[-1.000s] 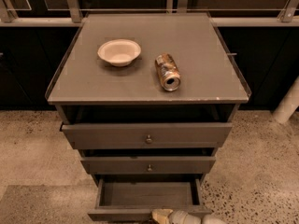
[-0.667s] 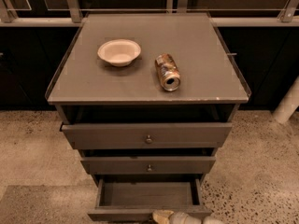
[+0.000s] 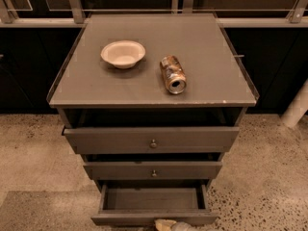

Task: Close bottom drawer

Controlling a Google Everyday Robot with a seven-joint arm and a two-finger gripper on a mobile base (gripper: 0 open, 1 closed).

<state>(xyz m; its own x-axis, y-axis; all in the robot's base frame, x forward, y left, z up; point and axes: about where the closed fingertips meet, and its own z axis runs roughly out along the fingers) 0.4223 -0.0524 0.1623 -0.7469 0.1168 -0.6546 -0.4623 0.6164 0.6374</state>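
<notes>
The bottom drawer (image 3: 153, 218) is the lowest of three grey-brown drawers and stands pulled well out, its empty inside showing. Its front panel runs along the bottom edge of the view and its knob is hidden. My gripper (image 3: 169, 224) is at the very bottom edge, right at the middle of that front panel; only a pale tip of it shows. The top drawer (image 3: 152, 139) and the middle drawer (image 3: 153, 170) each stand slightly out, with small round knobs.
On the cabinet top (image 3: 207, 76) sit a white bowl (image 3: 123, 54) and a brown can (image 3: 173, 74) lying on its side. Speckled floor surrounds the cabinet. A white post (image 3: 296, 107) stands at the right. A light grey railing runs behind.
</notes>
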